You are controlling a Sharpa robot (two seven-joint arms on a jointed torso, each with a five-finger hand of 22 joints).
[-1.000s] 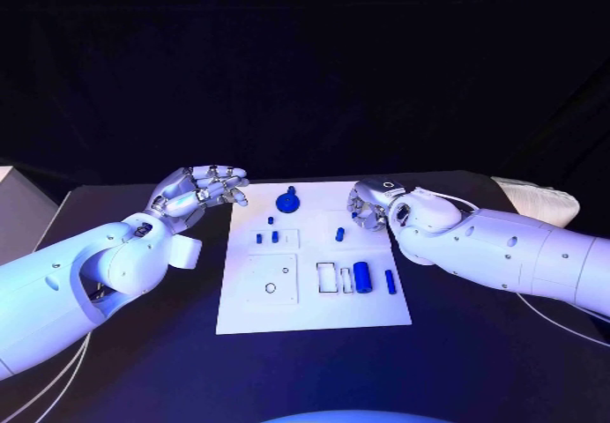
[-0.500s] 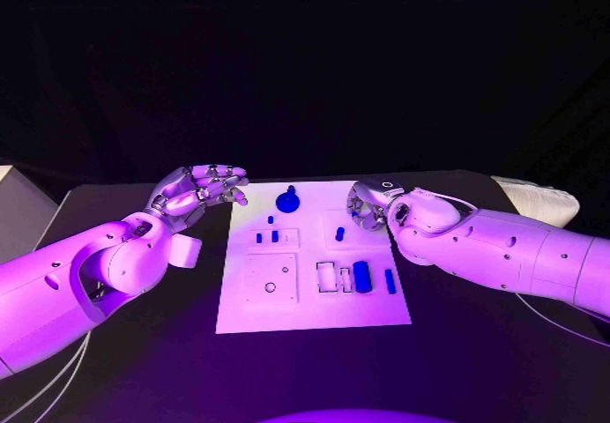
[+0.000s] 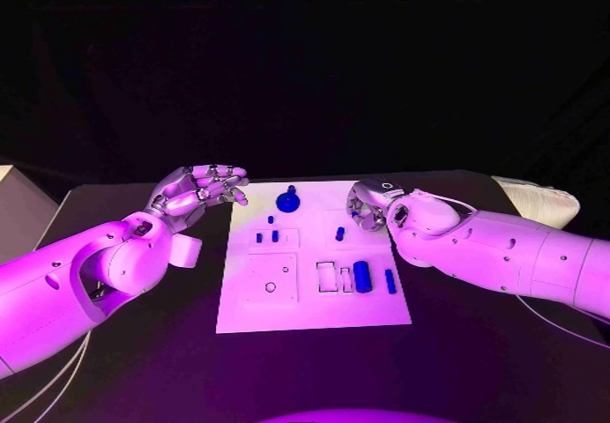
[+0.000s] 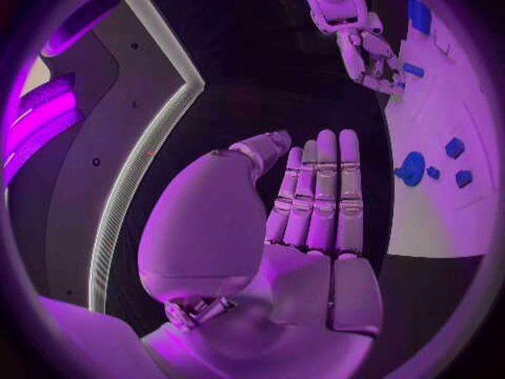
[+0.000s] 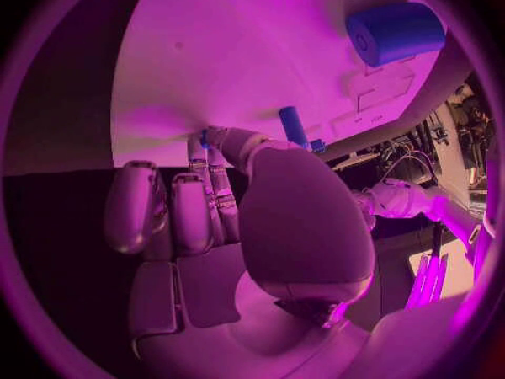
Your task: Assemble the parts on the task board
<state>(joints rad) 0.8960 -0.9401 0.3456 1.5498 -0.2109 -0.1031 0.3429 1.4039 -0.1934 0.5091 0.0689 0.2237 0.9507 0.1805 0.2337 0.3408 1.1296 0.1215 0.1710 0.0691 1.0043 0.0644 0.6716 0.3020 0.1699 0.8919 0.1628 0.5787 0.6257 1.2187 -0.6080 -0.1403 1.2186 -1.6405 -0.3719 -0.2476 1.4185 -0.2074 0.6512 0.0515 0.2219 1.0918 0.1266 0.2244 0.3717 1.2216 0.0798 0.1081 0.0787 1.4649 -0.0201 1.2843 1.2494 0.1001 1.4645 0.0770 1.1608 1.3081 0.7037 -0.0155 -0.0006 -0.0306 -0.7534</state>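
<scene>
Task board (image 3: 314, 304) at table centre, blue parts (image 3: 362, 276) on it. Left hand (image 3: 201, 189) raised beside board's far left corner, fingers extended together, holding nothing. Right hand (image 3: 371, 207) over board's far right edge; grasp state indeterminate.

Before me the black surface (image 3: 152, 352) spans the lower half of the frame. My white task board (image 3: 316, 310) lies flat on it at the centre, its long side running away from me. At the far right edge of the surface, a pale ribbed object (image 3: 540, 201) rests by the corner. At the left edge of the frame a pale box-like shape (image 3: 19, 211) stands beside the surface.
</scene>
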